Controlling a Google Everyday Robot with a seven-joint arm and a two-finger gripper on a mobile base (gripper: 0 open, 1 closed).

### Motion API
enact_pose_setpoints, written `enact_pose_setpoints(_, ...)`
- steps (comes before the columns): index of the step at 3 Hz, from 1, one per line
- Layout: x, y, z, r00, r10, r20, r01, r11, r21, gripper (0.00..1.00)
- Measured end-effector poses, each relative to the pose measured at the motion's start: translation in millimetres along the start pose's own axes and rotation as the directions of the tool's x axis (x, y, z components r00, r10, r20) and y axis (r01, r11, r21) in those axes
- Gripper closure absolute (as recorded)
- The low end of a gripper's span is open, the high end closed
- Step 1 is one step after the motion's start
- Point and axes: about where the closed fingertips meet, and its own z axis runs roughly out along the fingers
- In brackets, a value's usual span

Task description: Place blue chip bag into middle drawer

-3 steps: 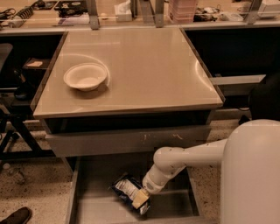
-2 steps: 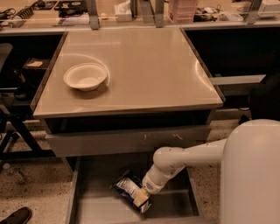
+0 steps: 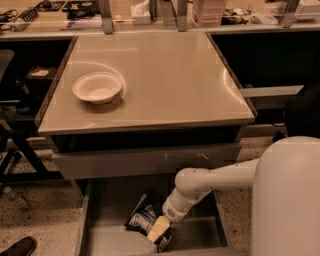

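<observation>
The blue chip bag point(image 3: 141, 218) lies on the floor of the open middle drawer point(image 3: 105, 210), below the table top, its white label panel facing up. My white arm reaches down from the right into the drawer. My gripper point(image 3: 159, 230) is at the bag's right end, its pale fingers right against the bag. The bag's right part is hidden under the gripper.
A white round bowl point(image 3: 98, 88) sits on the beige table top point(image 3: 165, 70) at the left. A grey drawer front with pale scuff marks point(image 3: 150, 160) is above the open drawer. A shelf with clutter point(image 3: 150, 10) runs along the back. A dark shoe point(image 3: 17, 247) is at the bottom left.
</observation>
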Motion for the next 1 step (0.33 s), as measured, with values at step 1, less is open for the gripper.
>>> enact_pose_setpoints(1,0.0,0.0,0.0,1.000,0.000,0.000,0.000,1.0000,0.000,0.00)
